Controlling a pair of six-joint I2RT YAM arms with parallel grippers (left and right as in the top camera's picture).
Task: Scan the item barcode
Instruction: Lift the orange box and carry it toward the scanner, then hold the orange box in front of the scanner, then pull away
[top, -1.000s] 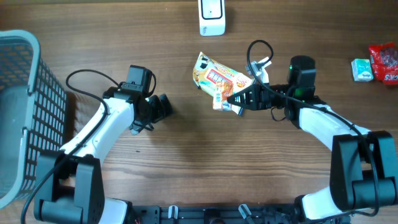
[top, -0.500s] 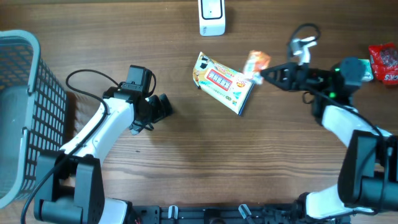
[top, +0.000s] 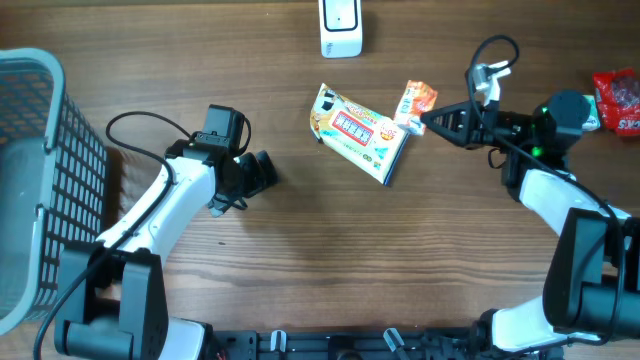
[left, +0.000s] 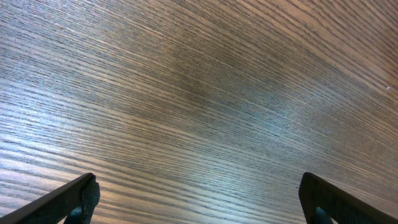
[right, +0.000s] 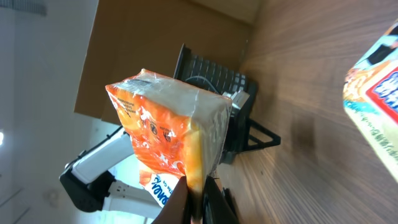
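My right gripper (top: 427, 121) is shut on the edge of a small orange snack packet (top: 414, 103), lifted off the table; the right wrist view shows that orange packet (right: 168, 134) pinched between the two fingers (right: 214, 199). A larger yellow noodle packet (top: 358, 133) lies flat on the table just left of it, its corner (right: 376, 102) showing in the right wrist view. The white barcode scanner (top: 340, 27) stands at the table's far edge. My left gripper (top: 262, 172) rests open over bare wood, with nothing between its fingertips (left: 81, 199).
A grey mesh basket (top: 35, 180) fills the left side. A small green box (top: 581, 111) and a red packet (top: 618, 100) lie at the far right. The left arm (right: 102, 158) appears in the right wrist view's background.
The right gripper lifted the orange packet off the noodle packet and swung right with it. Over the last half second it only shifted slightly. The left arm stayed still.
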